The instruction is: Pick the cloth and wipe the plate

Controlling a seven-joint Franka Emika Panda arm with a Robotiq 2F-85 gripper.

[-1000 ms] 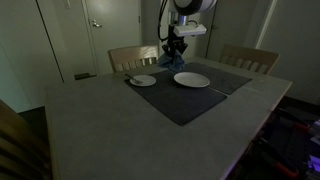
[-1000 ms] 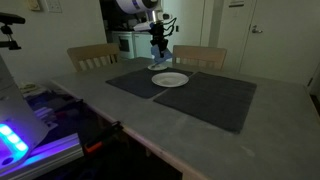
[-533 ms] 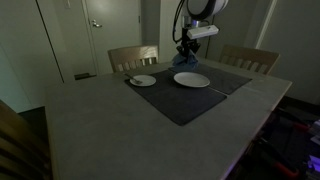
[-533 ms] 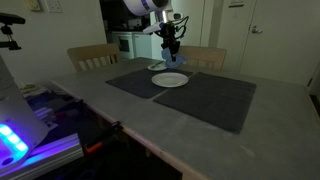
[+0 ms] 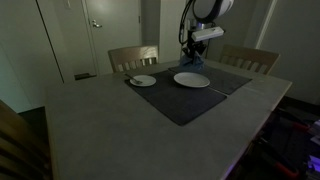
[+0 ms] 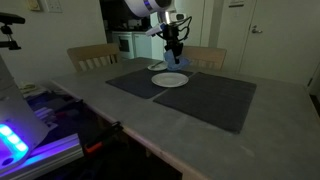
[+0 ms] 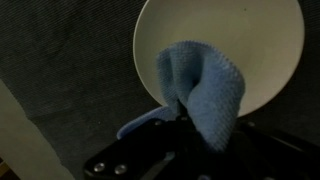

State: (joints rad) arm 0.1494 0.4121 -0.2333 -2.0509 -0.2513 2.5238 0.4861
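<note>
My gripper (image 5: 192, 55) is shut on a blue cloth (image 7: 202, 88) and holds it in the air above the far edge of a white plate (image 5: 191, 80). In the wrist view the cloth hangs in front of the plate (image 7: 255, 45) and covers its lower left part. The plate (image 6: 171, 80) lies on a dark placemat (image 6: 140, 78); the gripper (image 6: 175, 54) hangs just behind it. The cloth (image 6: 179, 62) shows as a small blue patch below the fingers. The fingertips are hidden by the cloth.
A smaller white plate (image 5: 142, 80) lies at the left end of the dark placemat (image 5: 180, 100). A second dark mat (image 6: 212, 97) lies beside it. Wooden chairs (image 5: 132, 56) (image 5: 250, 58) stand behind the grey table (image 5: 110, 140).
My gripper has moved with the cloth from between the two plates sideways to above the far edge of the larger plate, and sits a little lower.
</note>
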